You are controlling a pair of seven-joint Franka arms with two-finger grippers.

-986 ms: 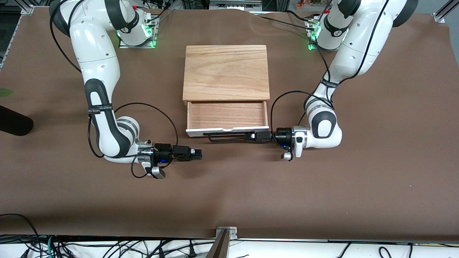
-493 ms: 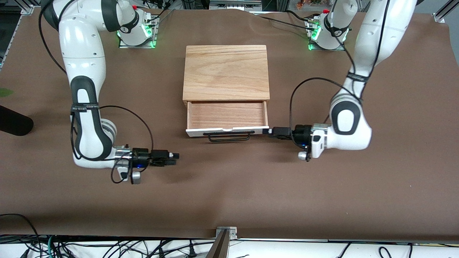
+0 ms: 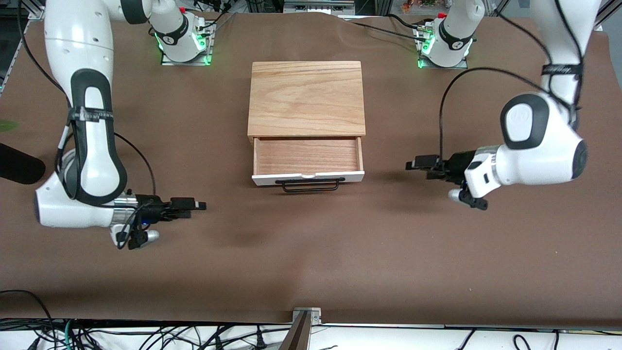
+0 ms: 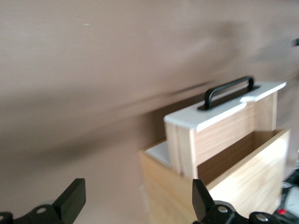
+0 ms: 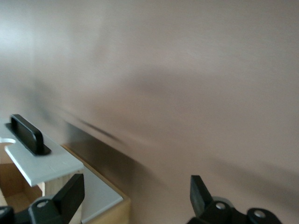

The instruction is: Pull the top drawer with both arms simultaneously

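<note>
The top drawer [image 3: 307, 156] stands pulled out of the wood cabinet [image 3: 306, 97], its light wood inside bare. Its white front panel [image 3: 272, 179] carries the black wire handle [image 3: 311, 185]. My left gripper [image 3: 413, 165] is open and empty over the table, apart from the drawer toward the left arm's end. My right gripper [image 3: 198, 205] is open and empty over the table toward the right arm's end. The left wrist view shows its gripper [image 4: 135, 203] and the drawer front [image 4: 219, 114] with the handle [image 4: 229, 91]. The right wrist view shows its gripper [image 5: 134, 196] and the panel [image 5: 42, 161].
The brown table cover [image 3: 311, 262] stretches around the cabinet. The arm bases [image 3: 184, 43] [image 3: 444, 46] stand at the table's top edge. A dark object [image 3: 19, 167] lies at the right arm's end. Cables run along the front edge.
Both grippers have drawn away from the drawer toward their own ends of the table. The left gripper has come off the handle's end. The drawer has not moved.
</note>
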